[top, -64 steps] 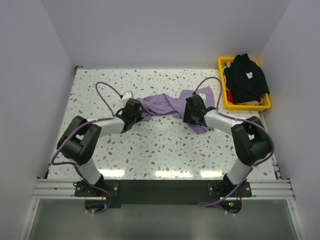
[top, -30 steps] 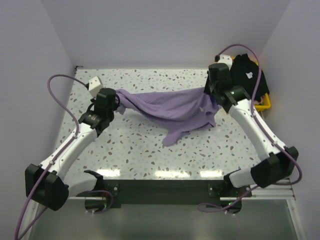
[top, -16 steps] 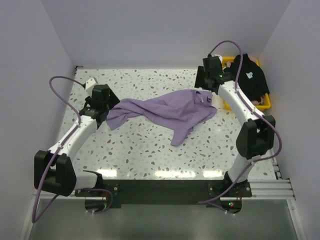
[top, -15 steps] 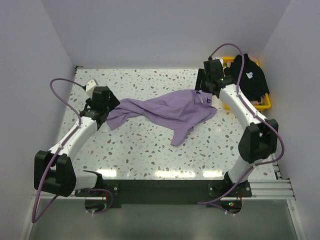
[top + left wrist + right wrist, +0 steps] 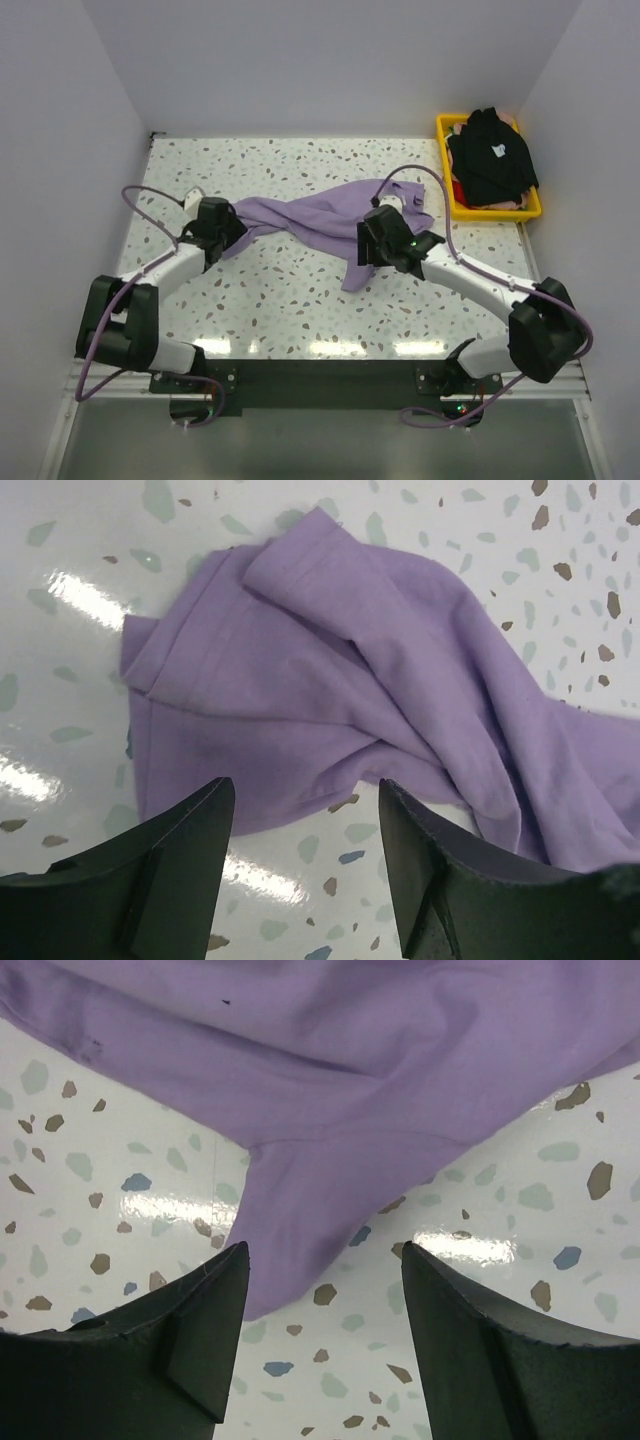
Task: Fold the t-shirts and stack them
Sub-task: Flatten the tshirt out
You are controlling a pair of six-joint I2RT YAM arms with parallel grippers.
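Speckled white tabletop (image 5: 280, 300), walled on three sides, now carries the whole lavender shirt (image 5: 320, 215). A second ago it hung stretched in the air between the two arms. Since then both have let go, and it has dropped in a crumpled band across the middle, running from 9 o'clock to 2 o'clock with a tail trailing toward 6.

At the band's 9 o'clock end the left gripper (image 5: 215, 222) has followed the cloth down. Its wrist view shows the jaws spread wide, with a rumpled, doubled-over corner of the shirt lying on the table beyond them and nothing pinched. The right gripper (image 5: 385, 245) has swung back from the far corner at 1 o'clock to the tail at the shirt's 5 o'clock. Its jaws also stand wide and empty, with the tail's tip lying on the table beneath the gap.

At 1 o'clock the black shirt (image 5: 490, 160) lies heaped in the yellow basket (image 5: 500, 213).

My reading is that the drop did not lay the shirt flat, so folding has not begun. Both arms look placed to take fresh grips on its edges and draw it out smooth.
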